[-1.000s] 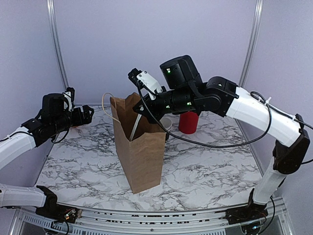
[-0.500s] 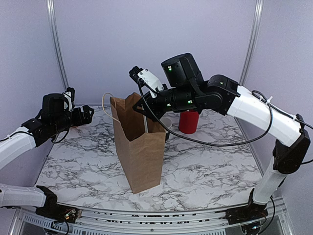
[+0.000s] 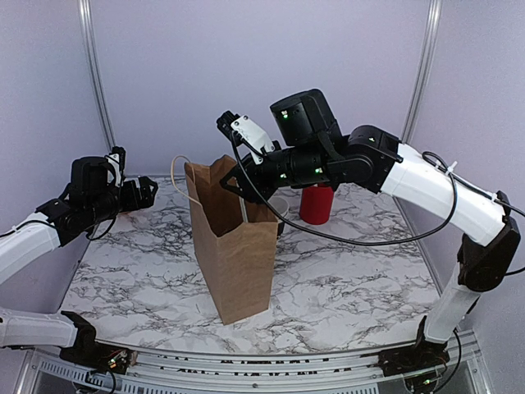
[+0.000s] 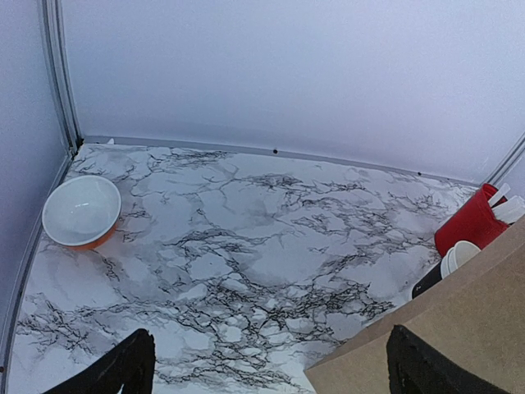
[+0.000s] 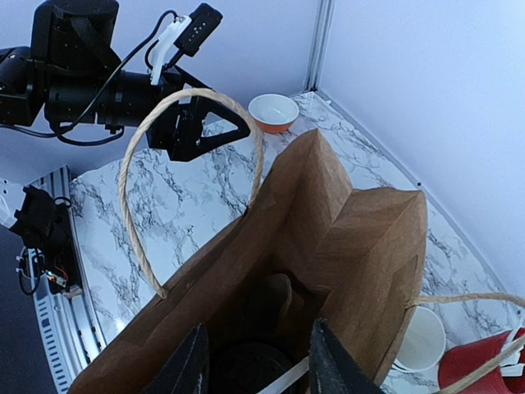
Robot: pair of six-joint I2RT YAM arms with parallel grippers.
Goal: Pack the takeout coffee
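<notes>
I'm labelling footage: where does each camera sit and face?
Top external: above, behind the bases, looking down at table and paper bag; both arms show.
Left wrist: on its arm, faces the back wall; left hand shows.
Right wrist: on its arm, looks into the bag; right hand shows.
Shared: all see bag and red cup.

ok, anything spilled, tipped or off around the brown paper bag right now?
Nothing stands out. The brown paper bag stands upright on the marble table, no spill visible. Right wrist view shows a round black lid deep inside, facing up. A pale thin strip beside it: cannot tell what.
</notes>
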